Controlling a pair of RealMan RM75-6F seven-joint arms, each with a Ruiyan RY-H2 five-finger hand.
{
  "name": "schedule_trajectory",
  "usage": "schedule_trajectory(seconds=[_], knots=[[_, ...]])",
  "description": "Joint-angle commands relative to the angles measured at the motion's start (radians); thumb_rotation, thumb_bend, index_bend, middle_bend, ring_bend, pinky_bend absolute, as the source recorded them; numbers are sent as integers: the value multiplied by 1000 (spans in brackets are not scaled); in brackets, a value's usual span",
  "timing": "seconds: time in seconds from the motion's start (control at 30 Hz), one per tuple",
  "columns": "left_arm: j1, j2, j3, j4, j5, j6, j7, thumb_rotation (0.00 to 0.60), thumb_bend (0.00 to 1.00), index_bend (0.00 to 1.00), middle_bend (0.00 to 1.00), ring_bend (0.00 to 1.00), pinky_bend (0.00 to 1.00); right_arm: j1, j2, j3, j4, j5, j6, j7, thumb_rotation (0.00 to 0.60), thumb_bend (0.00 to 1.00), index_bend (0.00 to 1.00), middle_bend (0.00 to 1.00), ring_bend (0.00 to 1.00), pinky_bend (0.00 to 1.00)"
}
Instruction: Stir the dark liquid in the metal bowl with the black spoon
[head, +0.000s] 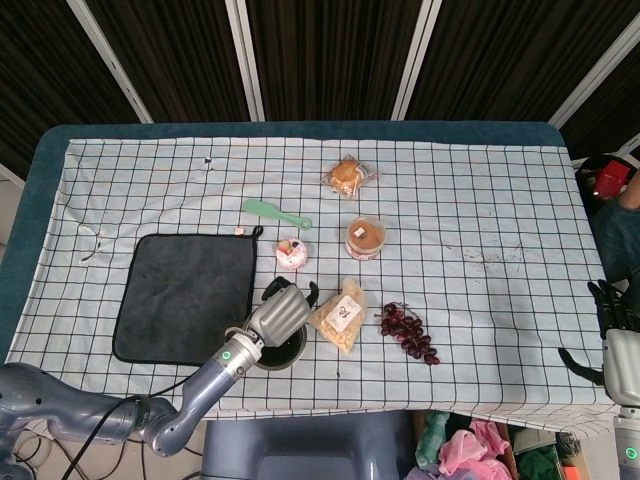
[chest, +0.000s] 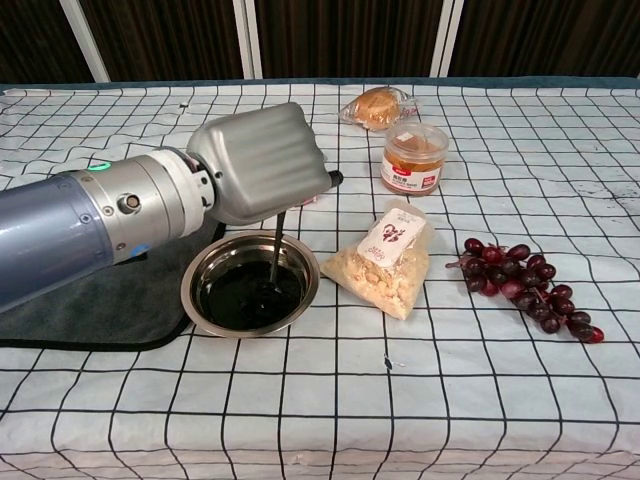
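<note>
The metal bowl (chest: 300, 262) (head: 294, 353) of dark liquid (chest: 240, 295) stands near the table's front edge, beside the grey mat. My left hand (chest: 262, 162) (head: 280, 312) hovers over the bowl's far side and grips the black spoon (chest: 277, 252), whose thin handle runs down from the hand into the liquid. The hand's grey back hides how the fingers wrap the handle. My right hand (head: 612, 312) hangs off the table's right front corner, showing only in the head view, with dark fingers up and nothing visible in it.
A dark grey mat (head: 185, 295) lies left of the bowl. A snack bag (chest: 392, 258) and red grapes (chest: 528, 282) lie to its right. Behind are a small pink cup (head: 291, 254), a brown-filled jar (chest: 412, 158), a wrapped bun (chest: 377, 106) and a green spoon (head: 276, 212).
</note>
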Motion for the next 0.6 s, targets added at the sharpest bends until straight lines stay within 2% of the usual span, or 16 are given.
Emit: schedule_trajectory(seconds=[0.03, 0.1, 0.2, 0.23, 0.33, 0.37, 0.4, 0.47, 0.6], knots=[[2, 8, -7, -14, -4, 18, 5, 600, 149, 88, 886, 938, 917, 1, -1, 0, 0, -1, -1, -4, 600, 126, 55, 27, 114, 248], [5, 18, -17, -37, 4, 41, 1, 600, 148, 96, 864, 911, 903, 1, -2, 0, 0, -2, 0, -5, 600, 127, 55, 26, 114, 247], [20, 58, -45, -104, 40, 108, -20, 600, 148, 137, 780, 813, 826, 0, -2, 1, 1, 0, 1, -3, 600, 127, 55, 27, 114, 247], [50, 103, -68, -170, 69, 186, -46, 600, 148, 145, 749, 775, 793, 1, -2, 0, 3, 5, -4, -4, 600, 127, 55, 27, 114, 247], [110, 185, -69, -290, 80, 279, -71, 600, 150, 162, 585, 570, 575, 3, -2, 0, 6, 12, -12, -5, 600, 127, 55, 27, 107, 247], [168, 231, -73, -369, 60, 353, -119, 600, 151, 165, 509, 477, 482, 5, -3, -1, 9, 14, -17, -11, 600, 127, 55, 27, 104, 247], [229, 302, -47, -459, 78, 411, -176, 600, 151, 166, 434, 391, 404, 7, -5, -2, 11, 14, -21, -18, 600, 126, 55, 27, 102, 247], [284, 381, -5, -516, 118, 438, -256, 600, 150, 166, 330, 282, 317, 9, -7, -2, 13, 13, -24, -25, 600, 125, 55, 26, 100, 247], [431, 541, 110, -537, 230, 475, -572, 600, 149, 165, 206, 144, 227, 15, -12, -5, 25, 11, -32, -37, 600, 121, 55, 25, 97, 244]])
